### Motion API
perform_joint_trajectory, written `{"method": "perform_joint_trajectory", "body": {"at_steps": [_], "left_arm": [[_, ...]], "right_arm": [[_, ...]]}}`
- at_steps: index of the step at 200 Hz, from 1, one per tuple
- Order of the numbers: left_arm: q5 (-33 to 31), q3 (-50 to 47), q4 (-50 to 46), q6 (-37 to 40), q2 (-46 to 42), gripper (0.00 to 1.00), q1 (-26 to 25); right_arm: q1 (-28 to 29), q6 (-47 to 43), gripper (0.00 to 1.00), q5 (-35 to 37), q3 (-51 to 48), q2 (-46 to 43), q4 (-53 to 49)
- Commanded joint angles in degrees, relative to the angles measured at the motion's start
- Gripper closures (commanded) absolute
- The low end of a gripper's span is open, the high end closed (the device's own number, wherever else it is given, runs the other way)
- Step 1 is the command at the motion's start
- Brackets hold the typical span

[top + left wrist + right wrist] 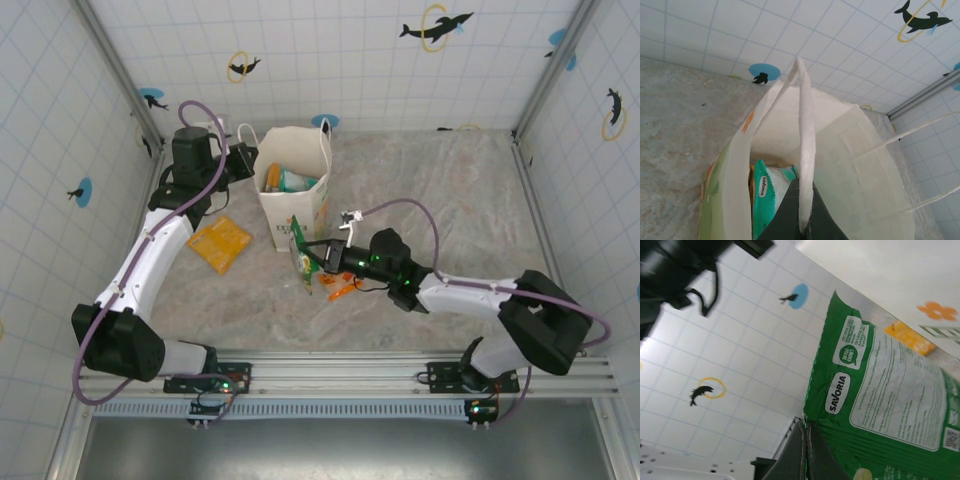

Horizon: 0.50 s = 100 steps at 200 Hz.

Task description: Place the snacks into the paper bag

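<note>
Right claw [805,427] on frame-cropped green packet [880,405]

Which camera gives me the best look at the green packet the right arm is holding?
Right wrist: the green packet is close up, label readable, pinched by the right gripper. Top external shows it small, just in front of the paper bag.

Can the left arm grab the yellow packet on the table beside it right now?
Probably not yet. The left gripper is shut on the handle of the paper bag, so it would have to let go first. Nothing covers the yellow packet, though.
</note>
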Motion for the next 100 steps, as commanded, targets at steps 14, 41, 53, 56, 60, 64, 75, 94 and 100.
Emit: {"method": "perform_joint_trajectory", "body": {"at_steps": [14, 41, 53, 56, 60, 64, 75, 94, 100], "left_arm": [[0.3, 1.0, 0.0, 0.9, -0.6, 1.0, 0.4], [0.2, 1.0, 0.1, 0.9, -0.6, 1.0, 0.4], [0.1, 1.0, 0.1, 0.8, -0.6, 1.0, 0.4], [0.2, 1.0, 0.1, 0.8, -0.5, 1.0, 0.4], [0.2, 0.9, 0.1, 0.8, -0.6, 1.0, 0.4], [0.2, 0.9, 0.2, 0.7, -0.6, 1.0, 0.4], [0.3, 0.8, 0.4, 0.7, -0.6, 1.0, 0.4], [0.3, 0.8, 0.5, 0.6, -0.5, 1.0, 0.4], [0.3, 0.9, 0.5, 0.6, -0.5, 1.0, 0.4]], "right_arm": [[0.2, -1.8, 1.0, 4.8, 0.6, -6.3, 3.9], [0.2, -2.5, 1.0, 6.6, 2.4, -8.5, 3.6], [0.2, -3.0, 1.0, 6.6, 3.8, -9.0, 3.6], [0.2, -3.3, 1.0, 6.6, 4.2, -9.1, 3.6], [0.2, -3.5, 1.0, 6.5, 4.7, -9.2, 3.4], [0.4, -3.9, 1.0, 6.5, 5.3, -9.3, 3.3], [0.3, -5.0, 1.0, 6.7, 6.8, -9.4, 2.7], [0.4, -7.1, 1.0, 7.9, 9.6, -9.2, 1.4], [0.4, -7.7, 1.0, 8.5, 10.5, -9.1, 1.0]]}}
